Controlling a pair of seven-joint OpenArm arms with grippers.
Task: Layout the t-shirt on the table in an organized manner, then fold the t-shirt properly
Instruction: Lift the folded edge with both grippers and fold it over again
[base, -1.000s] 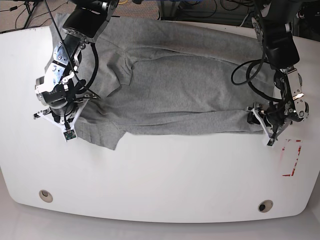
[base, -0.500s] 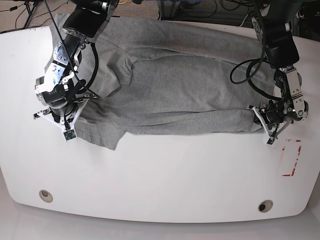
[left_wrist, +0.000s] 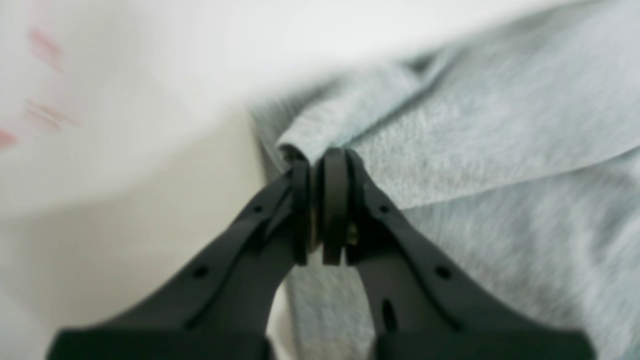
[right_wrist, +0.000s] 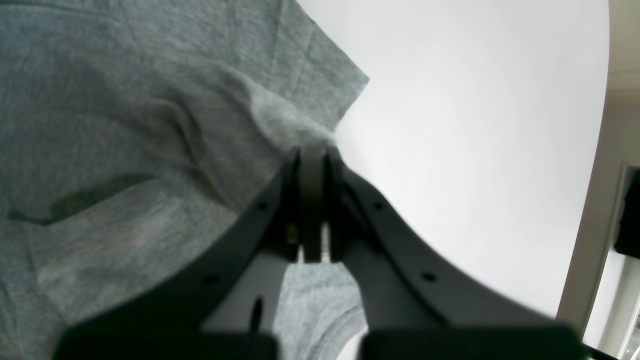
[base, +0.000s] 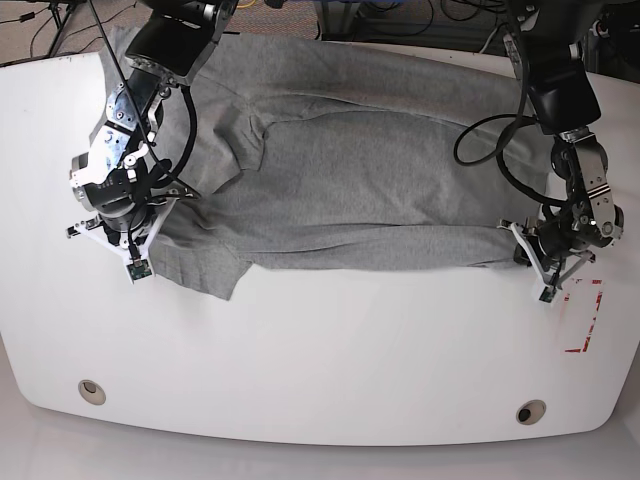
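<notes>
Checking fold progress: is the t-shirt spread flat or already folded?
Partly folded. The t-shirt lies lengthwise across the table, with a layer doubled over its middle; its near edge is pinched at both ends.

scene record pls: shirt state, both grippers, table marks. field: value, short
garment: t-shirt, grey, spread across the far half of the table, near edge folded under, no lettering showing
left gripper: shut on a bunched corner of the shirt's edge, near the red mark
right gripper: shut on a raised pinch of fabric beside the sleeve
table marks: red-outlined rectangle, two grommet holes along the near edge
fold status: folding not finished, both corners gripped
</notes>
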